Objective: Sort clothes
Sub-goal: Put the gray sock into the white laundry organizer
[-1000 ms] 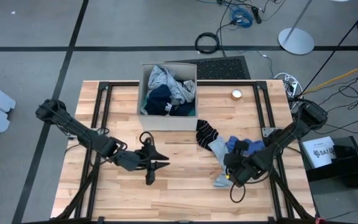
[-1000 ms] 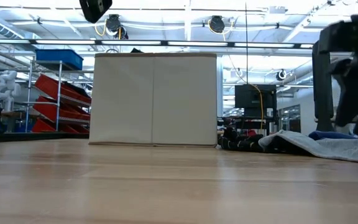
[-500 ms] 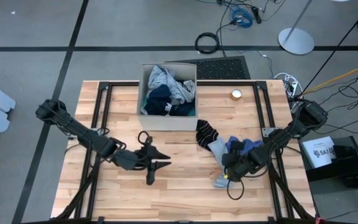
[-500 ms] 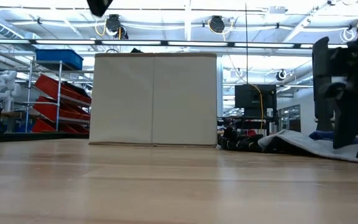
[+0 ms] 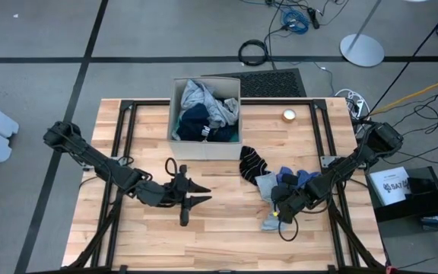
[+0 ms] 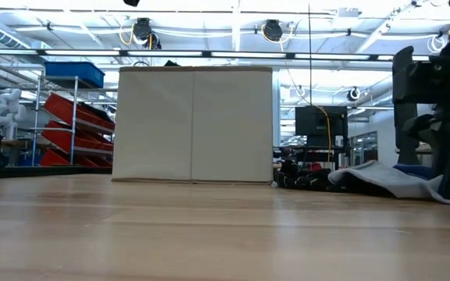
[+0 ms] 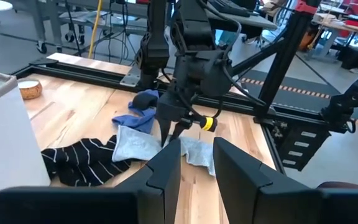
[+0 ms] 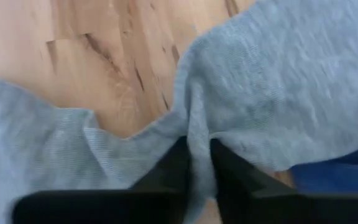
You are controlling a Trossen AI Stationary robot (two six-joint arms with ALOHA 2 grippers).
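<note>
The beige square fabric box [image 5: 206, 118] stands at the far middle of the pale wooden slatted table [image 5: 143, 236] and serves as the reference point. Inside it lie a crumpled light grey garment [image 5: 204, 97] and a dark navy garment [image 5: 197, 122] beneath and beside it. On the table just in front of the box's right corner lies a black sock with thin white stripes [image 5: 252, 161]. Farther from the box on that same side is a flat light grey cloth [image 5: 268, 185], with small blue pieces of fabric [image 5: 303, 179] bunched against its edge away from the box. The right gripper [image 5: 278, 205] is down on this grey cloth, near its middle; the right wrist view shows its two dark fingers [image 8: 229, 180] drawn close together with a raised fold of the grey cloth pinched between them, bare wood showing beside the fold. The left gripper [image 5: 198, 196] is over bare table in front of the box's left half, clear of all the clothes; its fingers [image 7: 166, 171] stand slightly parted with nothing between them. A small round tan object [image 5: 289, 115] rests on the table to the right of the box.
</note>
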